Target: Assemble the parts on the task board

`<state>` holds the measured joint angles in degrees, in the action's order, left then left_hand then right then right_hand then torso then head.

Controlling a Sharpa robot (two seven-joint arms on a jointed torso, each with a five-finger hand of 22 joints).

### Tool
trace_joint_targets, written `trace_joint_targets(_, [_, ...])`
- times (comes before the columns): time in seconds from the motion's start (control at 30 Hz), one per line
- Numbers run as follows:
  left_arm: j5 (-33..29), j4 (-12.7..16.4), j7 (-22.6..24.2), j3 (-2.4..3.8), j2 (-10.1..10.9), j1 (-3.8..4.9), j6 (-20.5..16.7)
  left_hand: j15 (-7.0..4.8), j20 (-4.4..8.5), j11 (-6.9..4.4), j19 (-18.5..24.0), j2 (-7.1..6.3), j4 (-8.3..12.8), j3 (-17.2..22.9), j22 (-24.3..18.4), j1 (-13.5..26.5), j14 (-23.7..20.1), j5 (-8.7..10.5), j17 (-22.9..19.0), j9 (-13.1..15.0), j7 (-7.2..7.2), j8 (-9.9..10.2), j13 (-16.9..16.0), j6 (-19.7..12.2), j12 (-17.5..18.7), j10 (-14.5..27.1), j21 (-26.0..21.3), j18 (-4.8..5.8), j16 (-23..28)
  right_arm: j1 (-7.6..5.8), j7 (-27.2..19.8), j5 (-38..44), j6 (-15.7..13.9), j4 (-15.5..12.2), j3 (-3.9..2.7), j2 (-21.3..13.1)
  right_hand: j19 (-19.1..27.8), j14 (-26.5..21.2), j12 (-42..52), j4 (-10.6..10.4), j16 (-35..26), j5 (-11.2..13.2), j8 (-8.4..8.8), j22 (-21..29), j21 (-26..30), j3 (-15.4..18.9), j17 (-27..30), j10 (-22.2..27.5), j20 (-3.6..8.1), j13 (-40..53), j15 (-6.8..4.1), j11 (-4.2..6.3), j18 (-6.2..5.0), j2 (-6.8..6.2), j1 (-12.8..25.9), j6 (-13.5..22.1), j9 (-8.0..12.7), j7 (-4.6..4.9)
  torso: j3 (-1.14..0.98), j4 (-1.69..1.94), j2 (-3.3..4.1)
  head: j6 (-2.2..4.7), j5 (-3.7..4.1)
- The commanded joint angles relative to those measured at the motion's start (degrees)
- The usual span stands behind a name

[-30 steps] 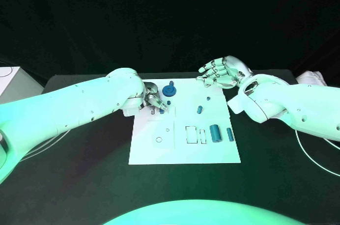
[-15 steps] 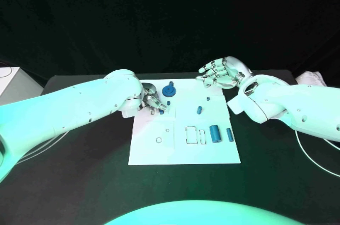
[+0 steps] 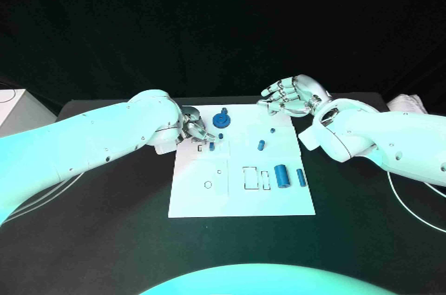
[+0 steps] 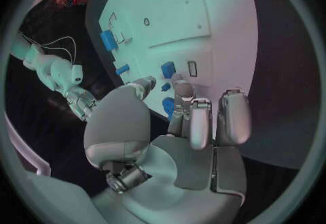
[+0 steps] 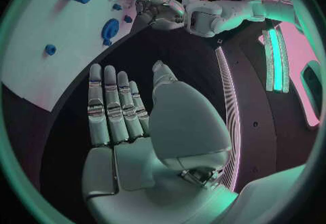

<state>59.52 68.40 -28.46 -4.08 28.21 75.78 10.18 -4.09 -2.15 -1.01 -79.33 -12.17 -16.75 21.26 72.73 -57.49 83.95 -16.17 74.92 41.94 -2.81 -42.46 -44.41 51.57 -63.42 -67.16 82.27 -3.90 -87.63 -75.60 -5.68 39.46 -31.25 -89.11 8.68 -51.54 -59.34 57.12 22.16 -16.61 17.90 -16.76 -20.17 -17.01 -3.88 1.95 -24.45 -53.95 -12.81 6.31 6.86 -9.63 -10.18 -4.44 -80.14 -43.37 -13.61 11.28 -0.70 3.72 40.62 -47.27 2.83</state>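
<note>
Head view: the left hand [image 3: 195, 129] hovers over the white task board [image 3: 242, 201], holding nothing I can see, small blue parts [image 3: 281, 175] lying loose nearby. Left wrist: fingers [image 4: 202, 120] half-curled above a part. Right wrist: right hand [image 5: 125, 120] flat, empty; most assembly looks undone.

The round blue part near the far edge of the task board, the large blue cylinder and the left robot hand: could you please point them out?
Round blue part [image 3: 221, 120], head view, its top face.
Large blue cylinder [image 3: 281, 174], head view, mid-body.
Left robot hand [image 3: 196, 128], head view, middle of the hand.
</note>
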Motion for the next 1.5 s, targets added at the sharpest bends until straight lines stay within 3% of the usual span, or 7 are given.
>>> trace_joint_targets(0.03, [-0.7,1.2,-0.3,0.76,0.6,0.1,-0.8,-0.04,-0.2,0.0,-0.2,0.46,-0.1,-0.4,0.1,0.0,4.7,0.25,11.2,0.1,0.08,-0.4,0.0,0.2,-0.3,-0.2,-0.2,0.14,-0.2,0.06,-1.0,-0.1,0.5,0.1,-0.02,0.0,0.0,0.1,0.0,0.0,-0.4,0.2,0.35,0.1,0.1,0.0,0.1,0.1,-0.4,-0.1,0.27,-0.54,-0.31,0.04,0.5,0.3,0.1,2.76,0.01,-0.07,0.05,0.19,-0.03])
trace_joint_targets(0.27, [-2.5,2.3,0.3,3.32,2.3,1.06,-1.0,0.17,-0.33,0.31,1.3,0.45,0.0,-1.0,-2.1,-1.1,4.3,0.36,10.1,0.1,-0.29,0.1,2.7,-0.9,1.6,2.0,-1.4,-0.32,0.5,0.08,-1.1,-0.1,0.4,0.5,-0.02,-0.1,0.0,0.1,0.0,0.0,-0.4,0.2,0.36,0.2,0.1,0.0,0.1,0.1,-0.41,-0.1,0.28,-0.54,-0.31,0.04,0.5,0.3,0.1,2.77,-0.03,0.01,0.06,0.43,-0.09])
trace_joint_targets(0.33, [-2.8,1.5,0.8,3.95,2.6,1.59,-1.3,0.74,-0.74,0.99,2.8,0.47,0.0,-1.6,-4.4,-2.0,3.7,0.23,8.8,-0.1,-1.08,0.8,6.7,-2.7,4.4,5.6,-2.6,-0.77,1.3,0.08,-1.2,-0.1,0.4,0.6,-0.02,-0.1,0.0,0.1,0.0,0.0,-0.4,0.2,0.36,0.2,0.1,0.0,0.1,0.1,-0.41,-0.2,0.29,-0.55,-0.31,0.05,0.6,0.3,0.1,2.77,-0.06,0.03,0.02,0.54,-0.16])
trace_joint_targets(0.53, [-1.7,-3.3,2.0,4.61,1.6,2.95,-2.0,2.47,-2.37,2.99,3.8,1.53,0.1,-2.1,-5.7,-5.3,3.2,-0.49,7.9,-2.8,-3.4,5.2,9.2,-6.8,6.0,9.0,-3.6,-1.06,1.9,0.08,-1.1,-0.1,0.3,0.8,-0.02,-0.1,0.0,0.1,0.1,0.0,-0.5,0.1,0.37,0.3,0.1,0.0,0.2,0.1,-0.42,-0.2,0.3,-0.55,-0.31,0.06,0.6,0.3,0.2,2.78,-0.04,0.03,0.1,0.96,-0.38])
trace_joint_targets(0.73, [-0.8,-9.0,2.8,4.64,-1.0,3.49,-1.0,2.73,-2.66,3.26,3.8,1.7,0.1,-2.2,-5.7,-5.9,3.2,-0.57,7.9,-3.4,-3.67,5.9,9.2,-6.9,5.9,9.2,-3.6,-1.07,1.9,0.07,-1.1,-0.1,0.3,1.0,-0.03,0.0,0.0,0.1,0.1,0.1,-0.6,-0.3,0.38,0.5,0.1,0.0,0.3,0.2,-0.44,-0.4,0.3,-0.56,-0.32,0.07,0.6,0.3,0.2,2.78,0.04,-0.12,0.21,1.1,-0.61])
trace_joint_targets(1.07, [-0.6,-17.2,3.4,3.75,-5.4,3.6,1.0,2.79,-2.8,3.27,3.6,2.23,0.1,-1.9,-5.4,-6.5,3.3,-0.65,8.2,-3.7,-3.67,6.0,9.1,-6.4,5.7,9.2,-3.4,-1.03,1.7,0.07,-1.3,-0.1,0.0,1.0,-0.03,0.3,0.0,0.2,0.1,0.1,-0.6,-0.6,0.39,0.7,0.1,0.0,0.3,0.2,-0.45,-0.5,0.31,-0.56,-0.33,0.07,0.5,0.3,0.2,2.78,0.04,-0.14,0.34,1.05,-0.96])
trace_joint_targets(1.5, [-1.4,-22.9,3.6,2.44,-8.7,3.08,3.6,2.81,-2.84,3.27,3.6,2.43,0.1,-1.8,-5.3,-6.8,3.3,-0.56,8.3,-3.8,-3.65,6.0,9.1,-6.2,5.6,9.2,-3.4,-1.02,1.6,0.04,-4.9,-2.5,-2.1,0.7,-0.04,0.4,3.1,-2.6,-4.4,0.2,-7.0,-0.9,1.15,5.3,0.3,-2.0,5.1,0.9,-1.58,-2.8,1.53,-1.09,-0.22,-0.16,-0.7,0.1,1.2,2.77,0.15,-0.24,0.64,1.06,-1.03])
